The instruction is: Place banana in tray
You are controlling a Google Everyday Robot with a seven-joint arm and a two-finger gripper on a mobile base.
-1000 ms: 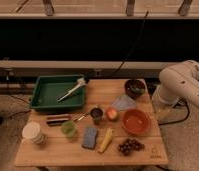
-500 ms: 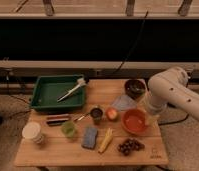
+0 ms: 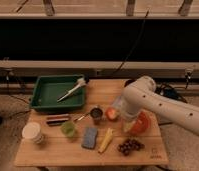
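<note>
The banana [image 3: 106, 140] is small and yellow and lies on the wooden table near its front edge, just right of a blue sponge [image 3: 89, 136]. The dark green tray [image 3: 47, 94] stands at the table's back left with a long-handled white-headed brush [image 3: 73, 90] lying in it. My white arm reaches in from the right and bends down over the table. My gripper [image 3: 127, 125] hangs at its end by the left side of the orange bowl [image 3: 142, 124], above and to the right of the banana and apart from it.
On the table are a dark cup [image 3: 96, 114], a reddish fruit [image 3: 112, 114], a green cup [image 3: 68, 129], a white container [image 3: 32, 132], a dark flat bar [image 3: 58, 119] and grapes [image 3: 129, 146]. A dark wall with rails runs behind.
My arm has swung left from the table's right edge over the table. It now covers the dark bowl and part of the orange bowl. The banana and tray have not moved.
</note>
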